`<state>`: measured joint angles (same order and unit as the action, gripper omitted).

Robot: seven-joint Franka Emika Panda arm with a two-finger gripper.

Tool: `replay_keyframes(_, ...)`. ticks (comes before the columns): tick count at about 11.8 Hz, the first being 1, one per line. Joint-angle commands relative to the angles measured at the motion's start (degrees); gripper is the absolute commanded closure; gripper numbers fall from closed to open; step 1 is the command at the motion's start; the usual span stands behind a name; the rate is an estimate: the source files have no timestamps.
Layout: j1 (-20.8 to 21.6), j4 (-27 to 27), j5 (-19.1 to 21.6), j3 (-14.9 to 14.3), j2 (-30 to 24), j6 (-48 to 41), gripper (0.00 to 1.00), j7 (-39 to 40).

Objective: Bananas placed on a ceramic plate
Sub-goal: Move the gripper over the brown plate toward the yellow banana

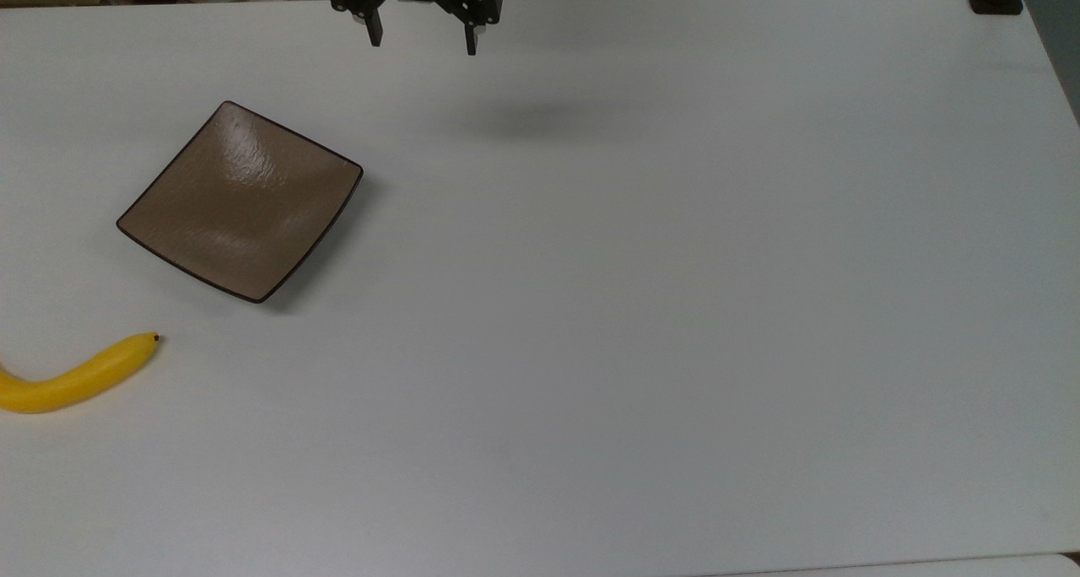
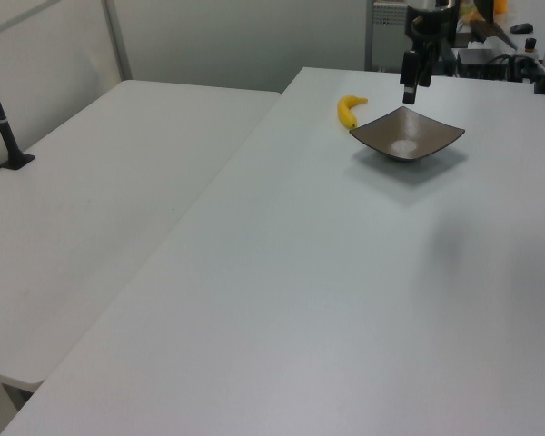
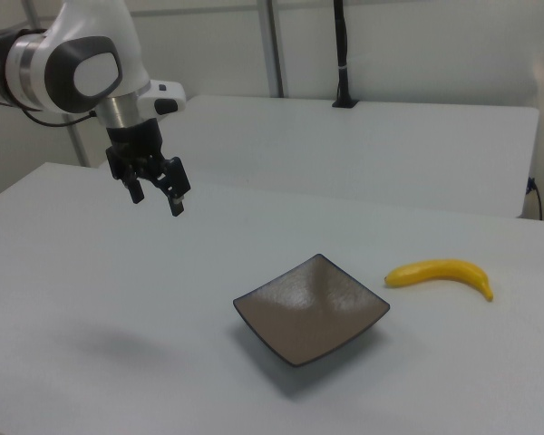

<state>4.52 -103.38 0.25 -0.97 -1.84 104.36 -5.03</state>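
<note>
Claw [image 1: 422, 39] spread wide, both fingers [image 1: 375, 30] well apart, nothing between them, touching nothing; hanging above the table [image 1: 675, 307] near the top view's upper edge, its soft shadow on the white surface below. In the right view [image 3: 157, 196] same claw at the end of the white arm [image 3: 72, 68], fingers pointing down and released, up and to the right view's left of the plate. In the left view [image 2: 411, 89] seen edge-on, above the far part of the table.

Banana [image 1: 76, 379]: bright yellow, smooth, curved, with a small dark tip; lying flat on the table at the top view's left edge, partly cut off there, apart from the plate and not on it. In the right view [image 3: 441, 275] to the right view's right of the plate; in the left view [image 2: 349, 110] just beyond it.

Plate [image 1: 240, 202]: square, shallow, glossy brown, rounded corners, thin dark rim, faint ripples, turned corner-on, bare. Also in the right view [image 3: 311, 308] and the left view [image 2: 407, 135].

One claw, one banana, one plate, one black post [image 3: 341, 54] standing on a second table [image 3: 390, 136] behind
</note>
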Motion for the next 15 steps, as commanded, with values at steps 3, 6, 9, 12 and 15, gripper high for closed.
replay_keyframes(3,0.7,-0.6,-2.8,-0.5,0.1,0.0,0.0,-0.2)
replay_keyframes(6,0.3,-0.8,-1.9,-0.4,0.0,-0.1,0.0,-0.4)
replay_keyframes(9,0.3,-0.9,-1.9,-0.4,0.0,0.1,0.0,-0.4)
replay_keyframes(12,0.0,-0.7,-2.0,-0.5,0.3,2.9,0.0,-0.7)
replay_keyframes(15,-1.0,-0.3,-2.8,-0.5,2.1,8.3,0.0,-6.7)
